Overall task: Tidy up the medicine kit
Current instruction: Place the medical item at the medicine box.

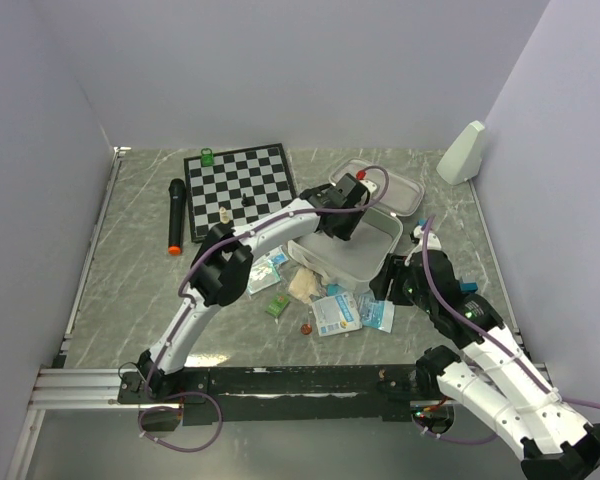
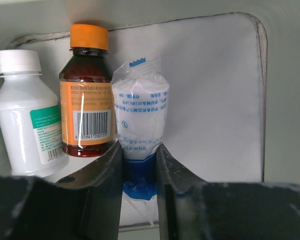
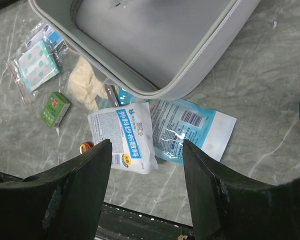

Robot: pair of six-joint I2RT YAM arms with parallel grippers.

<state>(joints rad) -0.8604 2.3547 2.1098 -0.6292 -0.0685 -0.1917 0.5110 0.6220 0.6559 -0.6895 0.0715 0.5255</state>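
White medicine kit (image 1: 345,268) lies unzipped; left claw (image 2: 139,150) pinches a wrapped roll (image 2: 140,110), right claw (image 3: 146,145) gapes empty.

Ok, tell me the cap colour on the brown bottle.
Orange cap; best in the left wrist view.

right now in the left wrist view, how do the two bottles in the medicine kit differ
The white bottle is opaque white plastic; the amber bottle is see-through brown. The white bottle has a white cap and green label; the amber bottle has an orange cap and orange label. Both lie side by side, caps pointing the same way, inside the medicine kit.
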